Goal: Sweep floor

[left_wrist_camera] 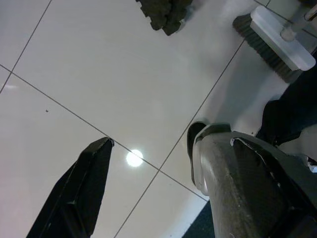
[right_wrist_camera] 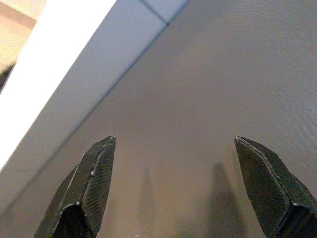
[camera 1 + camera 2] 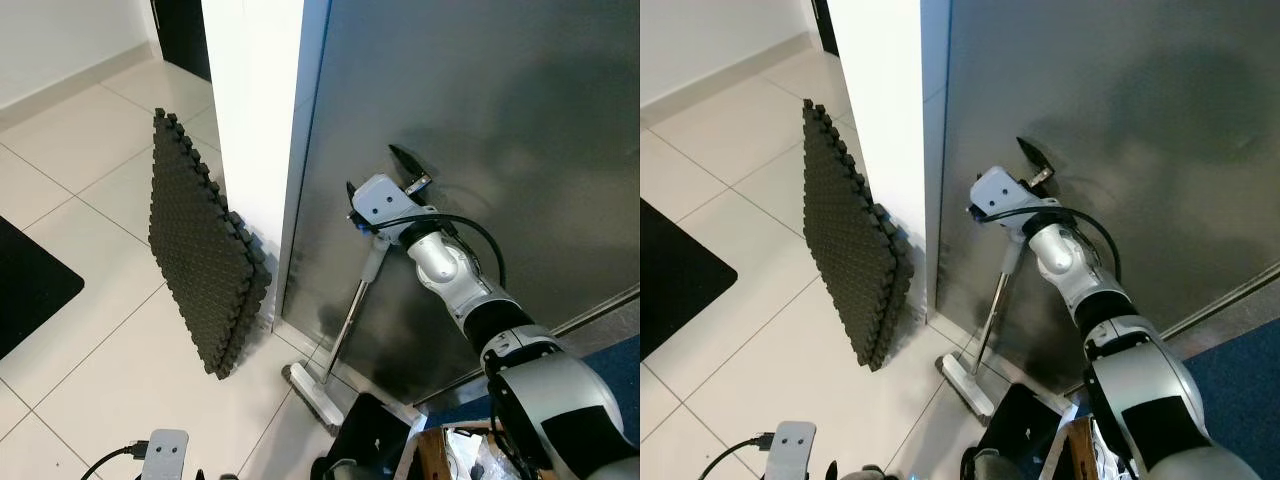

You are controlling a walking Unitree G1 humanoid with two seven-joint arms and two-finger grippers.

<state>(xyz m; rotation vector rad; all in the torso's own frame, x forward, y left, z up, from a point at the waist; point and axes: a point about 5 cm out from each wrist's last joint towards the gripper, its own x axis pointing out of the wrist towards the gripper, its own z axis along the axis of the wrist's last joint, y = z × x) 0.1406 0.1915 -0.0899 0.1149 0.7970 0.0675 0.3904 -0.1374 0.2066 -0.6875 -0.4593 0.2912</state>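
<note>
Stacked black foam mats (image 3: 205, 262) with toothed edges lean on a white pillar. Beside them the broom (image 3: 338, 342), bristles on glossy tile, rests against the brushed-steel panel (image 3: 480, 120). The right gripper (image 3: 385, 178), fingers wide and empty, hovers above its handle, likely about to grasp; the left gripper (image 1: 148, 183) hangs open.

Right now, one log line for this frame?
right gripper: open, raised at grey panel above broom | left gripper: open, low over floor | broom: leaning, ungrasped
</note>
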